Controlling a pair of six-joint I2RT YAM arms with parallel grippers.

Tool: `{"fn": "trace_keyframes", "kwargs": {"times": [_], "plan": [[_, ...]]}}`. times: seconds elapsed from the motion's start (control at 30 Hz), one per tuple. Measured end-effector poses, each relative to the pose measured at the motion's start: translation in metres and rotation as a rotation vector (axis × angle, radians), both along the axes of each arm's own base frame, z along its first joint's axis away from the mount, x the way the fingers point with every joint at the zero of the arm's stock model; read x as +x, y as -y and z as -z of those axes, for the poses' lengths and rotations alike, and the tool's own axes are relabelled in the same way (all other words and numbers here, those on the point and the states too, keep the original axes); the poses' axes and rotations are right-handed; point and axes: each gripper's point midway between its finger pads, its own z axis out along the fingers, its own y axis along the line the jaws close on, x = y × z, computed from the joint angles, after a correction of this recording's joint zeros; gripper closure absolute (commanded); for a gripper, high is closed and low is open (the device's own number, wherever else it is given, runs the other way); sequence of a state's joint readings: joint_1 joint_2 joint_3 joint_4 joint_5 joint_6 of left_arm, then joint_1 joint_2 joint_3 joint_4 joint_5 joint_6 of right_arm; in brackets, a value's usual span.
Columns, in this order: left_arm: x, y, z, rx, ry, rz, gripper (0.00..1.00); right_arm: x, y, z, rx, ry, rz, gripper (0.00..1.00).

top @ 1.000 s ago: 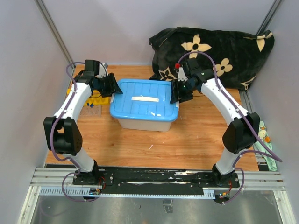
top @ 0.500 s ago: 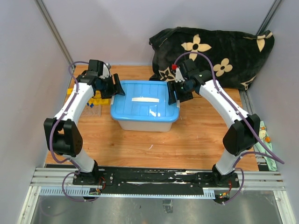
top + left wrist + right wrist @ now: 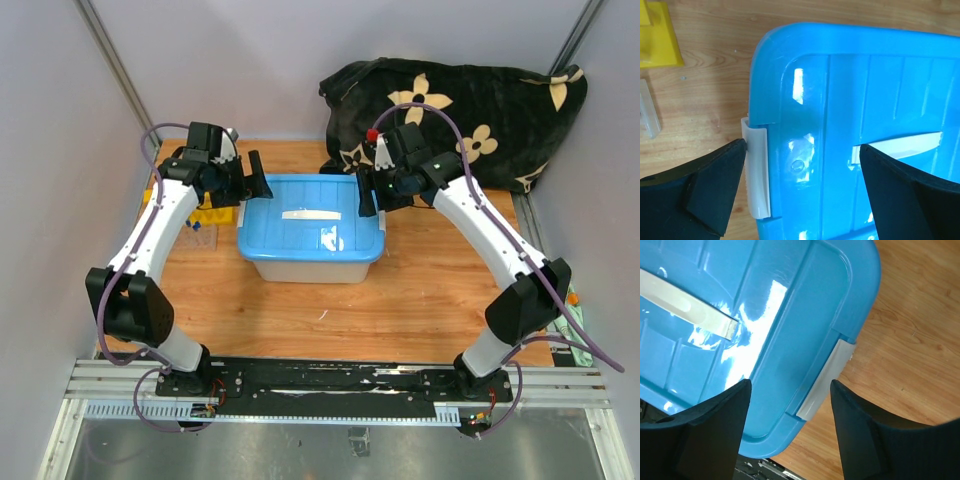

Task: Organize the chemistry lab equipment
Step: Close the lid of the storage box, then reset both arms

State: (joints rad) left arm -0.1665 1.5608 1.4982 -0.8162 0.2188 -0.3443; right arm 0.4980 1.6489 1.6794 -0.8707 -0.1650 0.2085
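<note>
- Your 2 arms bend in over a white tub (image 3: 300,266) with a blue lid (image 3: 310,228), which sits at the middle of the wooden table (image 3: 420,300).
- Your left gripper (image 3: 249,181) hangs at the lid's left end. From the left wrist, this left gripper (image 3: 802,147) stands wide open and grips nothing.
- Its 2 dark fingers (image 3: 715,190) straddle the lid's edge and the white left latch (image 3: 759,172). The outer fingertip is just beside that latch; you cannot tell whether they touch.
- Your right gripper (image 3: 367,196) hangs at the lid's right end. From the right wrist, this right gripper (image 3: 790,385) is also spread open and empty.
- The pale right latch (image 3: 822,385) lies between its 2 fingers (image 3: 860,435), under them, with bare wood beyond.
- A white strip (image 3: 308,213) lies across the middle of the lid, and both wrist cameras show it (image 3: 900,145) (image 3: 690,307).
- The yellow tube rack (image 3: 207,214) sits on the table left of the tub, at the left edge, largely hidden by your left arm. The left wrist camera catches its corner (image 3: 657,35).
- The test tubes (image 3: 197,229) lie on the wood just in front of the rack, apart from the tub. 1 clear tube (image 3: 649,114) shows at the left wrist view's edge.
- A black cloth (image 3: 470,95) with cream flowers is heaped at the far right corner, behind your right arm.
</note>
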Motion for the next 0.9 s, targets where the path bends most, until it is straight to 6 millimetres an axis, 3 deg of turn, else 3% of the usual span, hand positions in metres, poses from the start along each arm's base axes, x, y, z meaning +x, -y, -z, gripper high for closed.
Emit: {"fn": "trace_keyframes", "kwargs": {"times": [0.17, 0.3, 0.4, 0.5, 0.67, 0.8, 0.9], "plan": [[0.0, 0.002, -0.016, -0.008, 0.049, 0.004, 0.01, 0.0, -0.004, -0.021, 0.037, 0.069, -0.009, 0.34], [0.002, 0.001, -0.021, 0.0, 0.063, -0.006, 0.01, 0.002, -0.003, -0.026, 0.039, 0.091, -0.002, 0.34], [0.009, -0.002, -0.037, 0.007, 0.108, -0.023, 0.01, 0.003, 0.0, -0.031, 0.035, 0.116, 0.007, 0.34], [0.018, 0.0, -0.071, -0.019, 0.205, -0.035, 0.01, 0.005, 0.004, -0.048, 0.036, 0.169, 0.014, 0.34], [0.023, 0.012, -0.146, -0.14, 0.429, -0.028, 0.01, 0.009, 0.016, -0.105, 0.065, 0.325, 0.033, 0.34], [0.023, 0.016, -0.198, -0.231, 0.589, -0.047, 0.01, 0.011, 0.05, -0.147, 0.013, 0.475, 0.122, 0.31], [0.029, 0.008, -0.216, -0.232, 0.647, -0.108, 0.01, 0.012, 0.089, -0.163, -0.107, 0.562, 0.237, 0.24]]}}
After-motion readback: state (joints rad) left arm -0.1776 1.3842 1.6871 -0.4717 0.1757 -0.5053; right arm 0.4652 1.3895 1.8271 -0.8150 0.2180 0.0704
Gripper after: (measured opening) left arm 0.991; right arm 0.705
